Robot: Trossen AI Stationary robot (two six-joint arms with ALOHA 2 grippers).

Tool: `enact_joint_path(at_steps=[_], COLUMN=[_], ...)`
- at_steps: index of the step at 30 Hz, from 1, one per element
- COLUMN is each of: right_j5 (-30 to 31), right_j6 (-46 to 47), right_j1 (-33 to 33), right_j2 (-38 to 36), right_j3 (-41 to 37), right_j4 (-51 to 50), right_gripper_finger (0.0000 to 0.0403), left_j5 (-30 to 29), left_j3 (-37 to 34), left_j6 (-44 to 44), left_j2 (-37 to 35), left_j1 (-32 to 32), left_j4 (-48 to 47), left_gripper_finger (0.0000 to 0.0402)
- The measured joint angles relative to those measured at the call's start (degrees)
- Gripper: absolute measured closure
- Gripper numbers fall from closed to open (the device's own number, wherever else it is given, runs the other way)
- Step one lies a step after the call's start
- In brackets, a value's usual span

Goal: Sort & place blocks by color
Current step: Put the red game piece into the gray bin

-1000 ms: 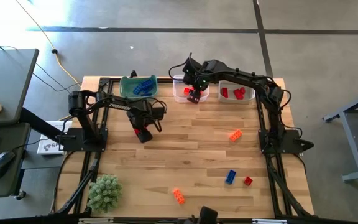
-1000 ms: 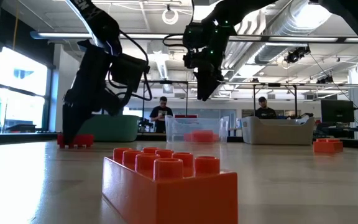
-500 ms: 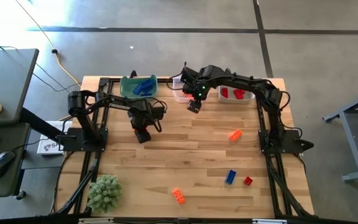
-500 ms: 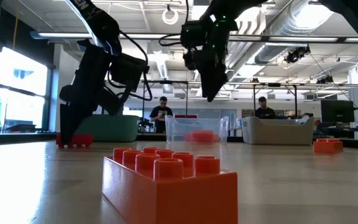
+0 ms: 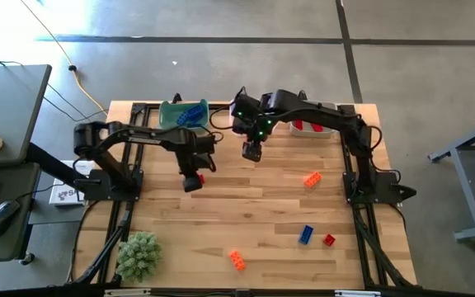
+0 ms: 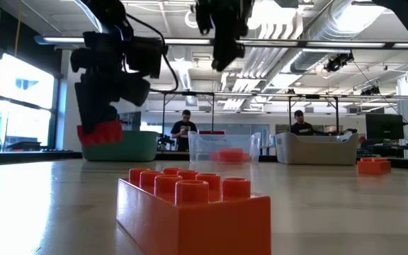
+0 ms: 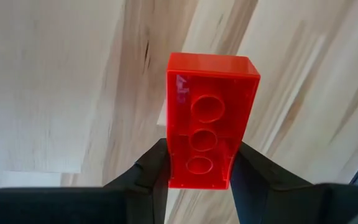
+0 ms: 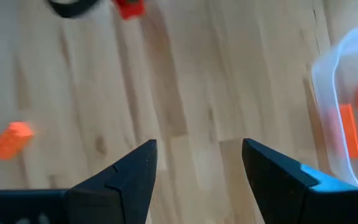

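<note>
My left gripper [image 5: 192, 182] is shut on a red block [image 7: 209, 127], also visible in the low view [image 6: 99, 132], where it hangs above the wood table [image 5: 246, 206] left of centre. My right gripper [image 5: 251, 152] stands open and empty over the table's far middle; in its own view [image 8: 197, 152] nothing lies between the fingers. Loose blocks rest flat on the table: an orange one [image 5: 312, 179], a blue one [image 5: 306, 234], a red one [image 5: 328, 240] and another orange one [image 5: 237, 260], which fills the front of the low view [image 6: 193, 212]. My left gripper pinches the red block by its two long sides [image 7: 174, 174], near one end, between its two fingers [image 7: 151, 171]. The fingers come from above, pointing down, and lie across the block. The block is lifted clear of the table, roughly level, hollow underside up and studs down.
Along the far edge stand a green bin [image 5: 171, 120] with blue blocks, a clear bin [image 8: 353, 81] with orange blocks and a white bin [image 5: 312, 125] with red blocks. A fuzzy green plant [image 5: 138, 254] sits at the near left corner. People stand in the room behind.
My left gripper has taken hold of the red block, which lay on the table, and has lifted it clear. My right gripper has left the clear bin and gone toward the table's left and near edges, rising, still open.
</note>
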Motion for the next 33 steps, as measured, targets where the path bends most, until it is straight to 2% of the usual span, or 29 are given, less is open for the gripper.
enact_joint_path(at_steps=[8,12,15,28,33], right_j5=[0.65,3.12,8.19,23.56,24.29], right_j6=[3.2,5.69,7.92,11.77,10.1], right_j1=[3.96,6.37,8.39,16.36,16.37], right_j2=[-0.02,-3.34,-5.06,-5.83,-5.75], right_j3=[13.48,10.85,10.07,9.95,9.95], right_j4=[-3.88,-3.04,-5.64,-4.59,0.48], right_gripper_finger=[0.0179,0.0179,0.0179,0.0179,0.0179], left_j5=[-0.03,-0.07,-0.04,-0.04,-0.08], left_j3=[0.02,0.02,0.02,0.04,0.04], left_j6=[-0.09,-0.92,-1.18,-1.66,-1.74], left_j2=[-6.24,-9.57,-11.88,-19.59,-21.53], left_j1=[0.0,0.0,0.0,0.0,0.0], left_j4=[2.38,5.38,8.74,21.22,27.92], left_gripper_finger=[0.0292,0.0291,0.029,0.0289,0.0289])
